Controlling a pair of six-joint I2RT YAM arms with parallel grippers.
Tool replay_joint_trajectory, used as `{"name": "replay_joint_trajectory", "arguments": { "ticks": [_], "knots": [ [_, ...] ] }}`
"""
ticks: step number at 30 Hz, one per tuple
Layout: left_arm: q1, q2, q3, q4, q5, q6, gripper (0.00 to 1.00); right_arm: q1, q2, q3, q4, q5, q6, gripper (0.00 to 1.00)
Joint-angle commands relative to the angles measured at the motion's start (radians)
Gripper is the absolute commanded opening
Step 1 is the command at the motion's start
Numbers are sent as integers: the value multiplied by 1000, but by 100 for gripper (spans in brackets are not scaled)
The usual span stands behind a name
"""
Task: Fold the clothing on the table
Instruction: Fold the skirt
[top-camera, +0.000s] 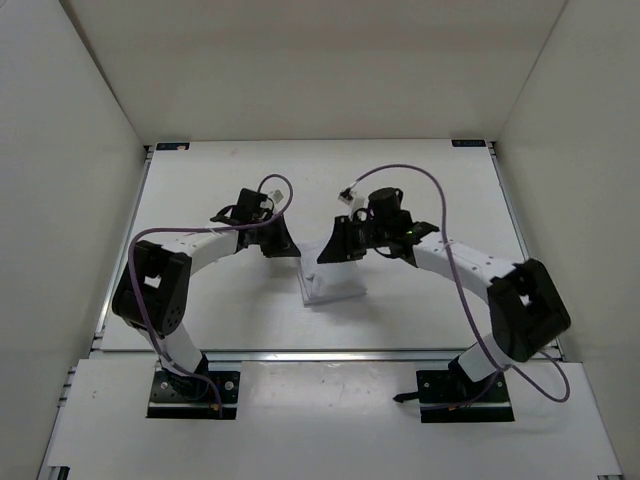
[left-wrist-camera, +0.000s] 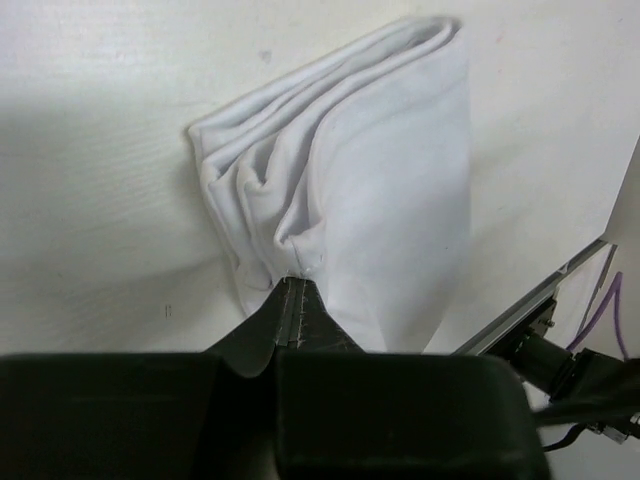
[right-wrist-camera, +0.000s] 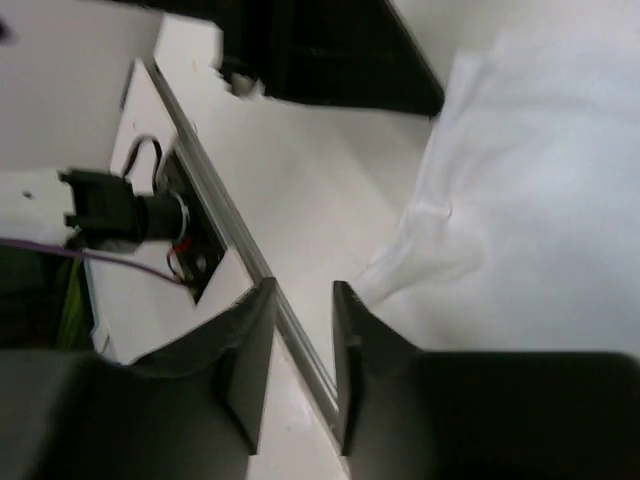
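Top cam: I'm seeing the clothing (top-camera: 333, 285) lying folded mid-table (top-camera: 420, 190). L wrist: left gripper (left-wrist-camera: 295, 300) is pinching its 6 o'clock edge, jaws tight. R wrist: right gripper (right-wrist-camera: 305, 300) is hanging slightly parted, gripping nothing, clothing at 2 o'clock.

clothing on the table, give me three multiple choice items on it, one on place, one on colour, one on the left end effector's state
1. Where does the clothing lie on the table?
A) far left corner
B) between the two arms
C) on the near rail

2. What colour is it?
A) white
B) blue
C) red

3. The left end effector is:
A) open over bare table
B) holding a cable
C) shut on the clothing's edge

1 B: the top view shows it mid-table between the arms.
2 A: it is white in every view.
3 C: the left wrist view shows it pinched on fabric.
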Motion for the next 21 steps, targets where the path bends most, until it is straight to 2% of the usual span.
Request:
{"name": "replay_joint_trajectory", "arguments": {
  "ticks": [1, 2, 3, 4, 12, 16, 21],
  "knots": [
    [2, -44, 49, -21, -10, 20, 2, -60, -130, -14, 13, 76, -15, 23],
    [-2, -62, 49, -17, -7, 18, 1, -73, -139, -33, 13, 87, -19, 16],
    [-8, -69, 33, -17, -16, 26, 1, -92, -136, -62, 13, 98, -21, 4],
    [-14, -82, 17, -12, -22, 20, 0, -94, -122, -80, 12, 92, -25, 0],
    [-57, -113, -59, 5, -38, -20, 0, 7, 34, -117, 47, 125, -56, 0],
    [-39, -72, -90, 65, -30, -42, 0, 38, 98, -55, 53, 121, -59, 0],
    [-31, 5, -44, 71, -56, -43, 0, 53, 174, -22, 124, 101, -39, 0]
  ]
}}
